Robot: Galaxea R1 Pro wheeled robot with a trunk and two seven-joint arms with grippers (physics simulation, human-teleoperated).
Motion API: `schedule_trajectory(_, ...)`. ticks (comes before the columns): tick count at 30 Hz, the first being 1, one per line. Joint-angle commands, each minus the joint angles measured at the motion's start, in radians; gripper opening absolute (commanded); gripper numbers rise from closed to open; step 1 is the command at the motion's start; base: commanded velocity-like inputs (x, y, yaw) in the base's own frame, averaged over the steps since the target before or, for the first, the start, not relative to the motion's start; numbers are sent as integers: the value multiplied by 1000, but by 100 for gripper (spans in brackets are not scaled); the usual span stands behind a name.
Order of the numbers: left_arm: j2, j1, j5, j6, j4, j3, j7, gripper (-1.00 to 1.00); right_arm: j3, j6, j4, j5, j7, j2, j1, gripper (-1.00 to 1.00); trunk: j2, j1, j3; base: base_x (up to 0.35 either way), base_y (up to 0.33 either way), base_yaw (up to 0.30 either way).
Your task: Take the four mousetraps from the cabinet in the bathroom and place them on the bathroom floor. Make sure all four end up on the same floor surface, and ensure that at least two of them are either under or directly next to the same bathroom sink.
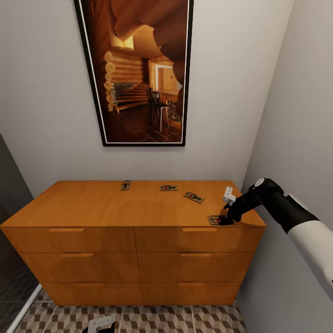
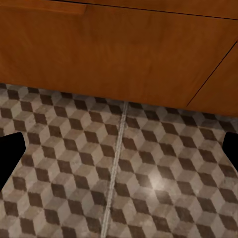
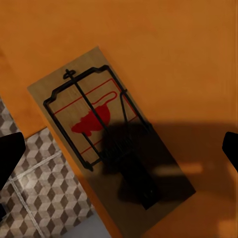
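Head view: the cabinet [image 1: 134, 231], an orange-brown chest of drawers, stands against a pale wall beneath a framed picture of a log interior [image 1: 141, 69]. Four mousetraps lie on its flat top: one at far centre-left [image 1: 125, 185], one at far centre [image 1: 168, 188], one right of centre [image 1: 194, 197], and one at the near right edge [image 1: 214, 219]. The right tool [image 1: 226, 221] points down at this last trap from the right, its dark tip at the trap's right end; whether it touches the board cannot be told.

Right wrist view: the near-edge mousetrap [image 3: 99, 134] lies flat on the cabinet top [image 3: 178, 54], close to the edge above the bathroom floor [image 3: 39, 198]. The tool's fingertips [image 3: 10, 153] sit at opposite margins, spread wide, gripping nothing; its shadow falls across the trap.

Left wrist view: the left tool [image 2: 119, 153] hangs low before the cabinet's drawer fronts [image 2: 114, 54], over the cube-patterned floor tiles [image 2: 163, 178], its fingertips [image 2: 10, 156] wide apart and holding nothing.
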Motion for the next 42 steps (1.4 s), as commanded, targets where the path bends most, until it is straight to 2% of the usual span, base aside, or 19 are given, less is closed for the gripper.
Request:
schedule_trajectory(1,-1,-1,0,-3,1,4,0,100,2,9,-2,3,3,-1,-1,100,-1,0,-1,0,0,0)
schedule_trajectory(21,-1,-1,0,-3,1,4,0,100,4,11,0,37,-13,1,-1,100,-1,0,-1,0,0,0)
schedule_trajectory(42,-1,-1,0,-3,1,4,0,100,4,11,0,40,-19,5,-1,100,-1,0,-1,-3,19,0)
